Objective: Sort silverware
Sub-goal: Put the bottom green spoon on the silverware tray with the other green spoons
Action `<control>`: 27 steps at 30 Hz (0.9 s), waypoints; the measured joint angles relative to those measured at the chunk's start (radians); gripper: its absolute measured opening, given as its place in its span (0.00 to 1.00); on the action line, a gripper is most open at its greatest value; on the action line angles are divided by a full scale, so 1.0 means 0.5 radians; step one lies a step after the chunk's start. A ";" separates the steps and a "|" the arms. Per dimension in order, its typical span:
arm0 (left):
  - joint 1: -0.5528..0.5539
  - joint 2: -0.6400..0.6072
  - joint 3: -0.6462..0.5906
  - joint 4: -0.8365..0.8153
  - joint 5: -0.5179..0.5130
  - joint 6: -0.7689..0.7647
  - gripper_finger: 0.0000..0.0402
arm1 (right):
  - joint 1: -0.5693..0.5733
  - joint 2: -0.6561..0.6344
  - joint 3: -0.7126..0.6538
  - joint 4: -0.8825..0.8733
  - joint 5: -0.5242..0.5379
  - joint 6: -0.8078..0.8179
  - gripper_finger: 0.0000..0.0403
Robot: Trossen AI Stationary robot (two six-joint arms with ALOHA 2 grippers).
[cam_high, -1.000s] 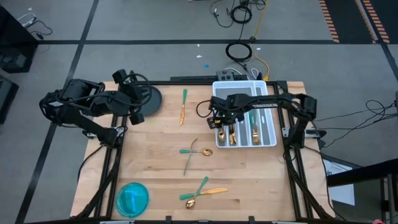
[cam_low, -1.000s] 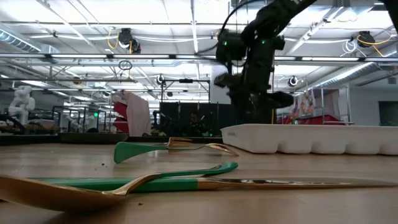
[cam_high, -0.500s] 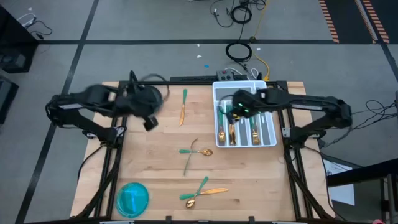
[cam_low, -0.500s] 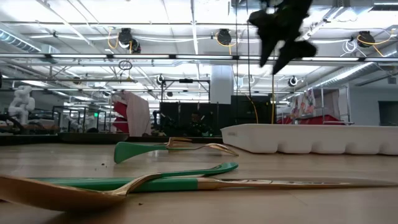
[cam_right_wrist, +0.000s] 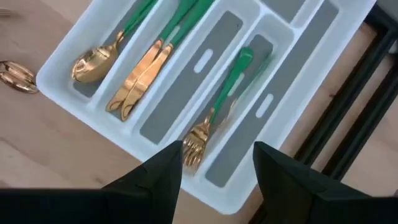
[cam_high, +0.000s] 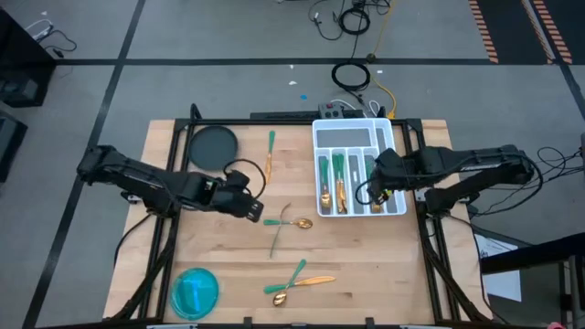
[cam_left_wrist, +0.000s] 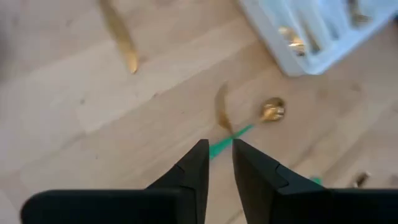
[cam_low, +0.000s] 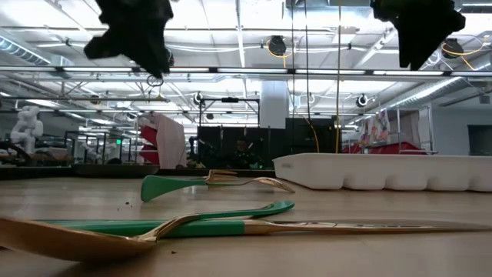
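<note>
Since a second ago: left gripper (cam_high: 259, 208) now swinging in from the black disc (cam_high: 211, 145) at the far left of the tabletop toward the middle, hovering just beside the crossed spoon and fork (cam_high: 285, 225); fingers (cam_left_wrist: 194, 168) nearly closed, narrow gap, holding nothing. Right gripper (cam_high: 369, 194) now pulling back from over the tray's (cam_high: 348, 127) left compartments to its near right part; fingers (cam_right_wrist: 158, 167) spread apart, empty.

Silverware: spoon (cam_right_wrist: 106, 56), knives (cam_right_wrist: 144, 73) and fork (cam_right_wrist: 214, 109) lying in the tray, long axes along the compartments, gold heads toward the near edge. Knife (cam_high: 270, 156) lying alone near the far edge, blade toward the near edge. Another crossed pair (cam_high: 297, 281) lying near the near edge. Blue bowl (cam_high: 195, 291) at the near left corner.
</note>
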 joint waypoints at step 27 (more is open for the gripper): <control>-0.331 -0.058 -0.056 -0.170 0.008 0.024 0.30 | 0.330 1.114 0.050 2.223 -1.074 -2.302 0.47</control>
